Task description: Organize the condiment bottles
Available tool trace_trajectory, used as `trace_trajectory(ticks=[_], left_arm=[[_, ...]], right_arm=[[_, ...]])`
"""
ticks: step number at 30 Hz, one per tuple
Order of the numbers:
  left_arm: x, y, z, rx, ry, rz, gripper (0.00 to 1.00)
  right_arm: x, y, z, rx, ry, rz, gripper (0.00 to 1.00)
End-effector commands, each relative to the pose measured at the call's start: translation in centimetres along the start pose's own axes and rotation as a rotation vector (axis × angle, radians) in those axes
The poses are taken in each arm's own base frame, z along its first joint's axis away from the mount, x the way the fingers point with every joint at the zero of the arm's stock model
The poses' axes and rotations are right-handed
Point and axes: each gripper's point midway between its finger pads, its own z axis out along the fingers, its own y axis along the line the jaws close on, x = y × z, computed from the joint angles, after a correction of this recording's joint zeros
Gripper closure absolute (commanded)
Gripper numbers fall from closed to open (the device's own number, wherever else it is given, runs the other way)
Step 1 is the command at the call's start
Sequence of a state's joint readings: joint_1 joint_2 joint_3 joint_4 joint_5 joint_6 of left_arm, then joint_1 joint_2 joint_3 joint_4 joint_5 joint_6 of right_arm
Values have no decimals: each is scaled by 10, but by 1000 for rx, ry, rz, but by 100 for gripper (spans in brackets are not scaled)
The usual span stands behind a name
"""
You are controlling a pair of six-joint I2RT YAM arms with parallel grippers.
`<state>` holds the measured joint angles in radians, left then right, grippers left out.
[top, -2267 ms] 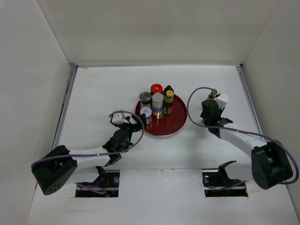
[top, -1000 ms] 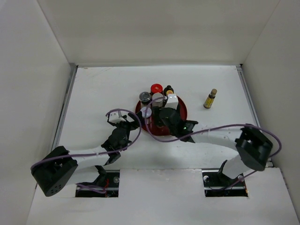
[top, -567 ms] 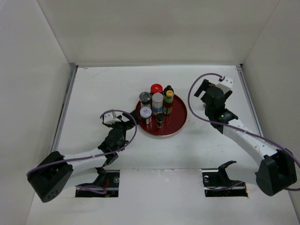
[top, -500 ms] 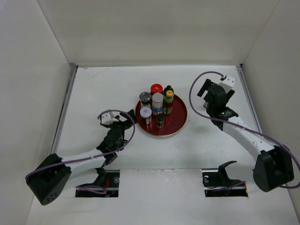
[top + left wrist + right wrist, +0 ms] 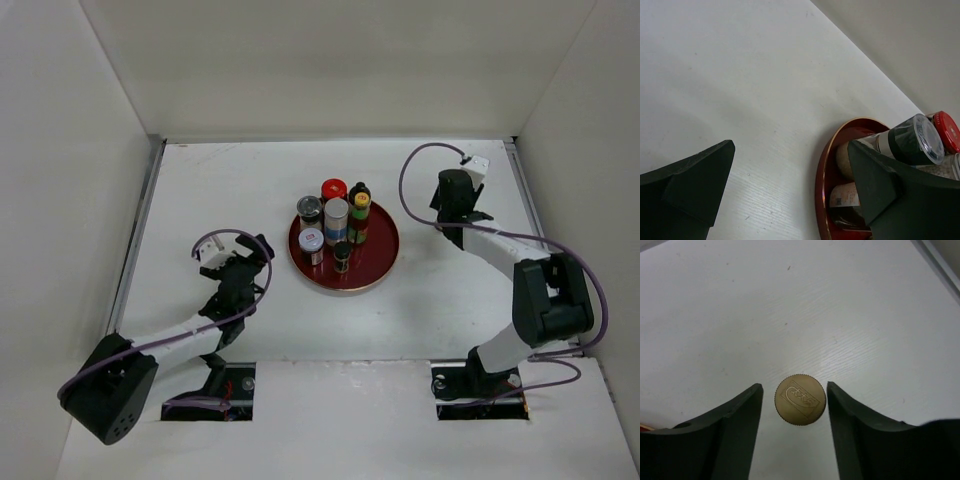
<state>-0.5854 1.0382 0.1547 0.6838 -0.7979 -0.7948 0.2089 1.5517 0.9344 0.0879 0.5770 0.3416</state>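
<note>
The right pincer (image 5: 794, 386) hangs over the tabletop (image 5: 220, 190) near its far right corner, its fingers flanking the brass-coloured cap of an upright gold-capped bottle (image 5: 800, 400). A sliver of tabletop shows beside one finger, so they are not clamping the cap. That bottle stands well apart from the round dark-red tray (image 5: 380, 262) at mid-tabletop. There the other condiment bottles crowd the far left half, among them a red-lidded jar (image 5: 334, 189) and a grey-capped shaker (image 5: 336, 218). The left pincer (image 5: 791, 150) gapes wide apart over bare tabletop just beside the tray's left rim, one finger masking part of the tray's inside.
</note>
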Motion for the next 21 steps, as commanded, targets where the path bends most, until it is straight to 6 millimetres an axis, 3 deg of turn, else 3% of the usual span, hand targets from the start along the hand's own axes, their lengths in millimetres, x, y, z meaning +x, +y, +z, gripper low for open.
trace_trajectory(ticks=[1, 5, 11, 16, 21], left_arm=[[0, -5, 1, 20, 9, -56, 0], [2, -6, 2, 26, 20, -56, 0], [0, -1, 4, 6, 14, -56, 0], [1, 1, 6, 2, 16, -61, 0], [-1, 2, 7, -1, 13, -65, 0]], right_arm=[[-46, 13, 3, -29, -134, 62, 50], [-67, 3, -4, 35, -217, 27, 67], [-83, 26, -57, -65, -287, 29, 68], [-80, 58, -103, -219, -302, 52, 68], [-59, 109, -139, -414, -259, 62, 68]])
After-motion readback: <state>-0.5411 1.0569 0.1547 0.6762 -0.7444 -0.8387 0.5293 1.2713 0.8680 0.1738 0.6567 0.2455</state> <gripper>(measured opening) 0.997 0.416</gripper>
